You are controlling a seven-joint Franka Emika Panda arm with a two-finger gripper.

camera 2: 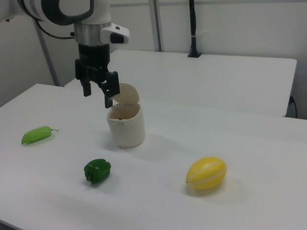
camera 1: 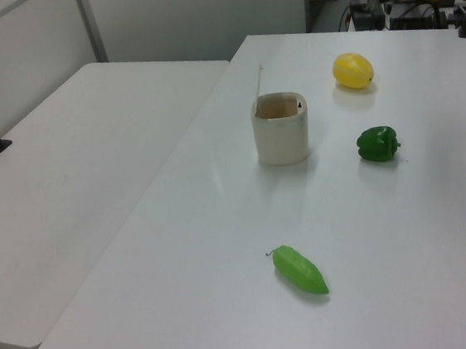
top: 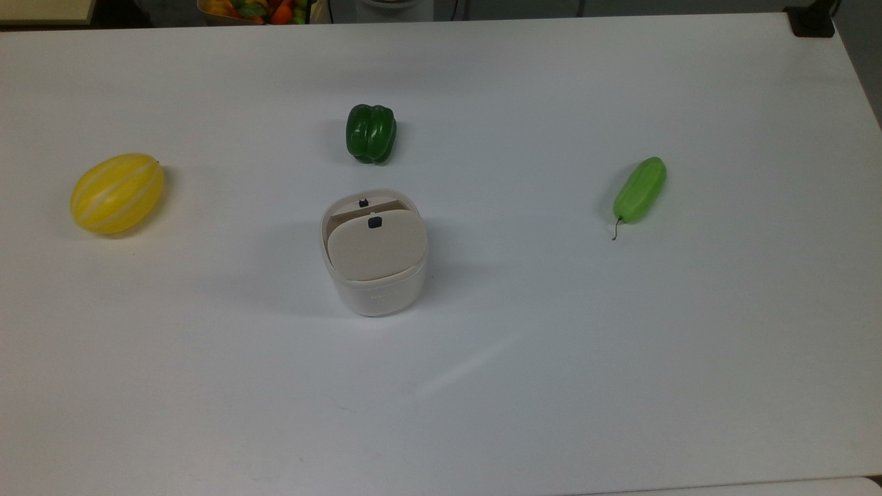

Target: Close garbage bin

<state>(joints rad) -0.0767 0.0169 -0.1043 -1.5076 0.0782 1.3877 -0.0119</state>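
Lid (camera 2: pixel 125 93) upright on garbage bin (camera 2: pixel 126 125); spread fingers (camera 2: pixel 108 101) well away from it.

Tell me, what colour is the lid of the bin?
Beige, with a small black square mark; the lid shows best in the top view.

A robotics lab: bare white folding tables (camera 1: pixel 88 140), grey partition walls (camera 1: pixel 191 16), plastic toy produce.
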